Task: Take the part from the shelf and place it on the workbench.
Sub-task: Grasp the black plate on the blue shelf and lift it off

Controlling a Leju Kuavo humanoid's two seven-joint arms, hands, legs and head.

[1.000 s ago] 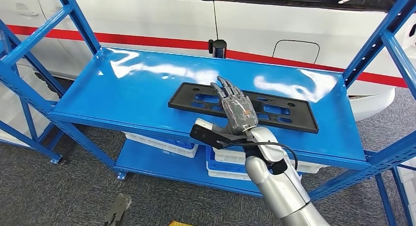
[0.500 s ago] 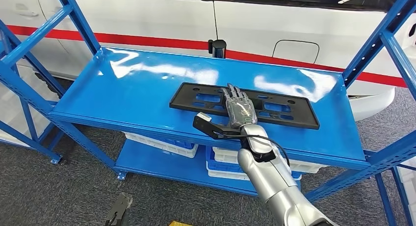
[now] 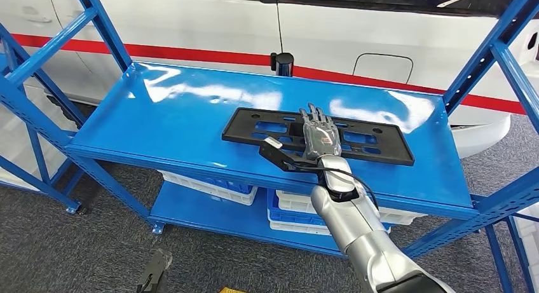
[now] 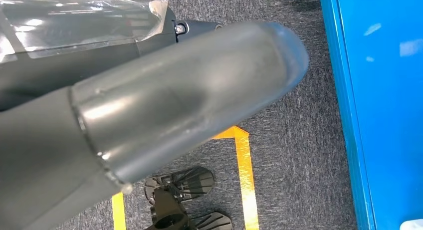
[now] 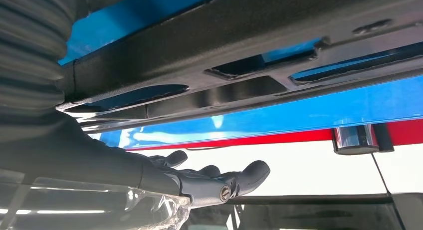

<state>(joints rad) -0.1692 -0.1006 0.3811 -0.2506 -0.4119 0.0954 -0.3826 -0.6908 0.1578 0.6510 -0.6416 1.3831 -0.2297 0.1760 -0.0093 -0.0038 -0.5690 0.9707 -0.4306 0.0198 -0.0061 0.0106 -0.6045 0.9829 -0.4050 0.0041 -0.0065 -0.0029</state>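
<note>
Right hand [image 3: 320, 135] is stretched out flat over the middle of the black plastic part [image 3: 254, 129], fingers [image 3: 314, 115] straight and spread a bit, palm down. From the head view I honestly can't tell if it's pressing on the part or just hovering right above it. Nothing is gripped; the fingers [image 5: 249, 173] in the right wrist view are extended and apart with nothing between them.

That part is a long flat black frame with slots cut through it, lying flat on the top level of the blue shelf [image 3: 165, 112], closer to the front edge and toward the right half. In the wrist view you can see its dark underside-looking edge [image 5: 239, 30] up close with blue shelf showing through the slots.

Left hand [image 4: 149, 110] is hanging low over the grey carpet [image 4: 299, 155] next to the shelf's edge, with yellow floor tape [image 4: 244, 175] below it. It's so close to the camera that I can't tell how its fingers sit.

Behind the shelf is a white car [image 3: 210, 26] with a red stripe. White bins [image 3: 210, 186] sit on the lower level.
</note>
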